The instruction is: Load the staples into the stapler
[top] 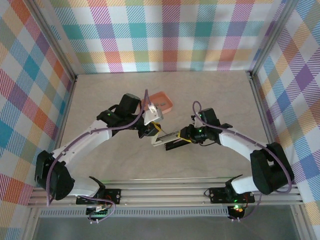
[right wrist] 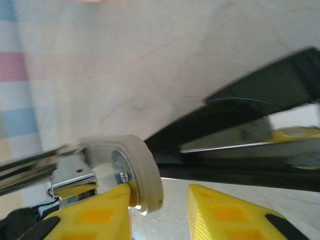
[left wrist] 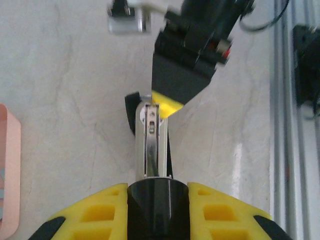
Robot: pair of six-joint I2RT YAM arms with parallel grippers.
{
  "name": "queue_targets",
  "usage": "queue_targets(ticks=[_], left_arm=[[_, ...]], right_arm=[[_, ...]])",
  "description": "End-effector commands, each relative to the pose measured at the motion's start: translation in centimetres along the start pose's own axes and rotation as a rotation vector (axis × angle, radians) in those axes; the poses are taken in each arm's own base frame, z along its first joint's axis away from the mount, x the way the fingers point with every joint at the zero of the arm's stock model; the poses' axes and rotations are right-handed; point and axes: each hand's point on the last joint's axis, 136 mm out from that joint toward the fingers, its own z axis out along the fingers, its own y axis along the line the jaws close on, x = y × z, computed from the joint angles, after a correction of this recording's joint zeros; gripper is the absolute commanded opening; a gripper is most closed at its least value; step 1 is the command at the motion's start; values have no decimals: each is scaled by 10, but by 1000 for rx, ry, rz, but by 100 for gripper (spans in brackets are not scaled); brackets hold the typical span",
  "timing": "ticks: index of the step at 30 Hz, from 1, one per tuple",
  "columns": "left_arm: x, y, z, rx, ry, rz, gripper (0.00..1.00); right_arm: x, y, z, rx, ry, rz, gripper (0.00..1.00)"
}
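No writing, label, brand mark or number can be read in any of the three views. In the overhead frame, the stapler point(top: 164, 140) at centre, the salmon tray point(top: 162, 100) just above it and the plaid walls point(top: 165, 35) across the top show only plain colour or pattern. The close wrist views are too blurred for any print to be made out.

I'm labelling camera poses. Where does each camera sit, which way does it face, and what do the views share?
Top external: above and behind the bases, looking down on the table; both arms, left gripper, right gripper, stapler.
Left wrist: on the left arm, looking along its fingers, clamped on the stapler, toward the right gripper.
Right wrist: on the right arm, looking low across the table past its fingers at the stapler's hinge end.
Shared: all see the stapler; top and left wrist see the orange tray.
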Motion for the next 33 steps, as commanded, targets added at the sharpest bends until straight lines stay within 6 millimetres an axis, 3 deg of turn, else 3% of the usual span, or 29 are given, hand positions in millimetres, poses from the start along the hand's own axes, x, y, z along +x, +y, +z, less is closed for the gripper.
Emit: queue_targets(ticks=[1,5,12,15,23,27,33], left_arm=[[-70,-22,-41,69,-262,101,0],[-88,-17,-54,37,-319,102,0],[-134,-5,-76,-21,-486,102,0],[-138,3,-77,-61,-499,93,0],[-139,25,-83,-200,-518,46,0],[-135,35,-86,-271,-500,41,0],[-137,30,-85,-239,-489,75,0]], right_arm=[[1,-23,6,98,-16,45,30],[-1,-8,13,66,-8,1,31],[-6,38,33,-34,12,-115,32],[-7,52,34,-68,3,-173,33],[-14,68,12,-98,-94,-315,39],[-13,67,-12,-53,-162,-442,44],[-7,100,-59,-94,-281,-898,57]])
